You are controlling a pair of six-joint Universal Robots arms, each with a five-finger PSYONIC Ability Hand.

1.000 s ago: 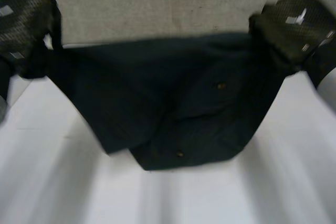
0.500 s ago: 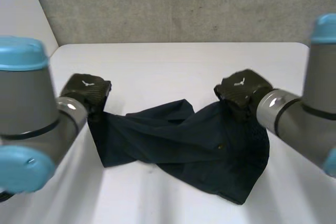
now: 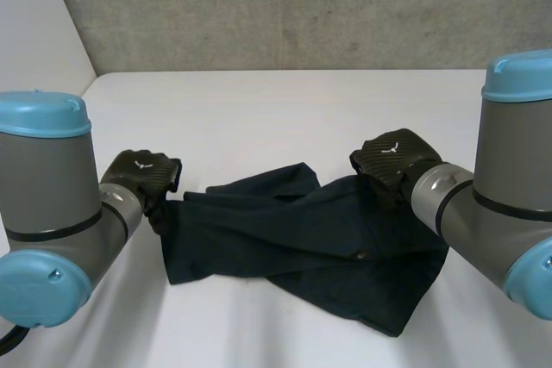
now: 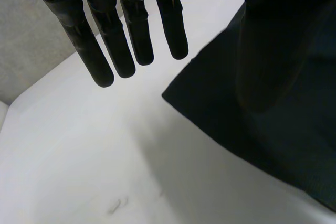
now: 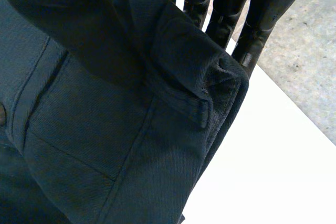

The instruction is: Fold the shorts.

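Dark navy shorts [image 3: 302, 239] lie crumpled on the white table [image 3: 285, 109], spread between my two hands. My left hand [image 3: 142, 174] is at the cloth's left end. In the left wrist view its fingers [image 4: 121, 35] are straight and spread above bare table, and a corner of the shorts [image 4: 273, 119] lies beside them under the thumb's side. My right hand [image 3: 392, 157] sits on the far right edge of the cloth. In the right wrist view the waistband with a belt loop [image 5: 199, 108] is pinched between the thumb and the straight fingers [image 5: 257, 19].
A grey concrete wall [image 3: 302, 6] stands behind the table's far edge. A white wall [image 3: 34, 23] closes off the left. Bare tabletop lies beyond the shorts and in front of them. Both grey arms reach in low from the near corners.
The shorts hung in the air a second ago and now lie on the table. Both hands came down and towards me. The left hand's fingers have straightened off the cloth.
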